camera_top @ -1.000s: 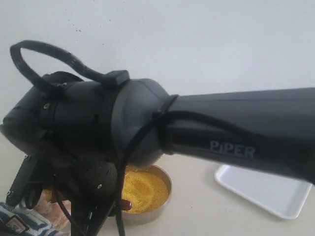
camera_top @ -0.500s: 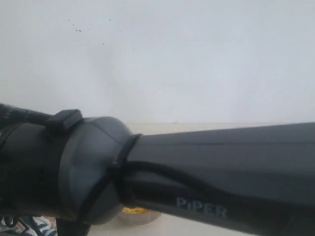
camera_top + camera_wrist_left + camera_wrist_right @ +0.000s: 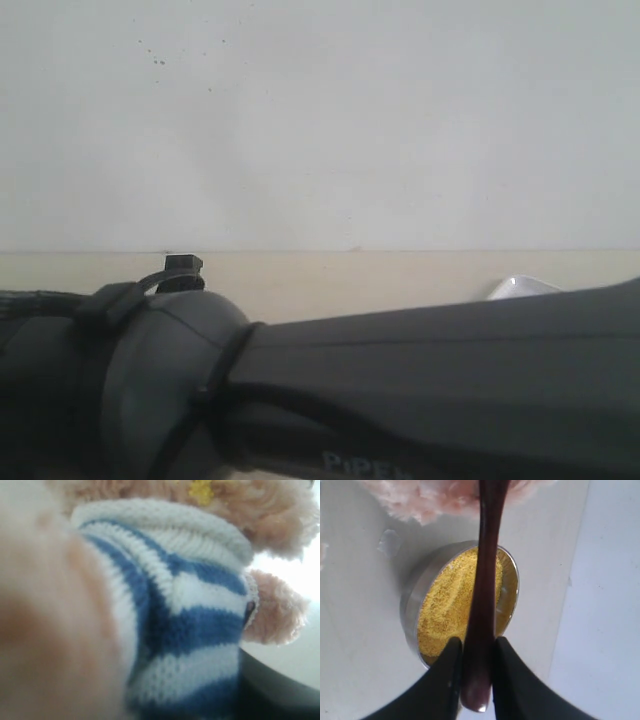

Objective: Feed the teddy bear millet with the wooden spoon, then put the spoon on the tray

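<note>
The teddy bear (image 3: 190, 625) fills the left wrist view, its blue-and-white striped shirt pressed into my left gripper (image 3: 185, 690), which is shut on its body. One dark finger (image 3: 285, 692) shows beside it. Yellow millet grains (image 3: 201, 491) cling to the fur by its face. My right gripper (image 3: 477, 647) is shut on the handle of the wooden spoon (image 3: 487, 570). The spoon's far end reaches over the bear's fur (image 3: 435, 497) and out of the picture. Below the handle stands the steel bowl (image 3: 412, 605) of millet (image 3: 450, 605). Only a corner of the tray (image 3: 515, 288) shows.
My right arm (image 3: 420, 390) crosses the lower half of the exterior view and hides the bowl, the bear and both grippers. A small clear scrap (image 3: 390, 541) lies on the tabletop near the bowl. A pale wall (image 3: 320, 120) rises behind the table.
In the exterior view the right arm has sunk lower and to the left. It now covers the bowl and the bear, and the wall and a tray corner show above it.
</note>
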Available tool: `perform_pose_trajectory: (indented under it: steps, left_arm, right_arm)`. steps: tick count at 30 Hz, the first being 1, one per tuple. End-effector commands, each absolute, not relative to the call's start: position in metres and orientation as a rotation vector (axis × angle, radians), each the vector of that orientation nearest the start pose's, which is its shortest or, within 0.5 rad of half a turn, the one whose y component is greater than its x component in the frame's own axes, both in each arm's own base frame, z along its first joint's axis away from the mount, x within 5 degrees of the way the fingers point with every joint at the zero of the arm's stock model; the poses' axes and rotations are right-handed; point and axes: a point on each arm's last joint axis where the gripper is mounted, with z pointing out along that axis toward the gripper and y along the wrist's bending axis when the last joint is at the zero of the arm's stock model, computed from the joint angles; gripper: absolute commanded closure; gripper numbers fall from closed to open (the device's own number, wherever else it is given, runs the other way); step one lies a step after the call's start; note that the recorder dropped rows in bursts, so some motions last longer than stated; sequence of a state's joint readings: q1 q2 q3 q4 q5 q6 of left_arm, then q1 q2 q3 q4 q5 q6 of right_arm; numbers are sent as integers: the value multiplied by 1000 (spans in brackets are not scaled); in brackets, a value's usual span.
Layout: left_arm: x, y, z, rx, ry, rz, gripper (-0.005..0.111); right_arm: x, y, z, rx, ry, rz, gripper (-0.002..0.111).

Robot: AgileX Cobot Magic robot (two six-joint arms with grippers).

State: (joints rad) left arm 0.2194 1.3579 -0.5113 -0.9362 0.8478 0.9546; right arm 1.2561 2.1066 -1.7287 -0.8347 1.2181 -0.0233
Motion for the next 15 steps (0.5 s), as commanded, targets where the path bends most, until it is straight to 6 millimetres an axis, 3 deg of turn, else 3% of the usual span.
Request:
perform_pose_trajectory:
  steps: [1,15]
  left_arm:
    - [198,-13,182,95,2661,-826,101]
    - [198,-13,182,95,2661,-826,101]
  right_arm:
    - [192,392,222,-1771,1782,-860,109]
    - [191,395,226,-1665,1751,-888,109]
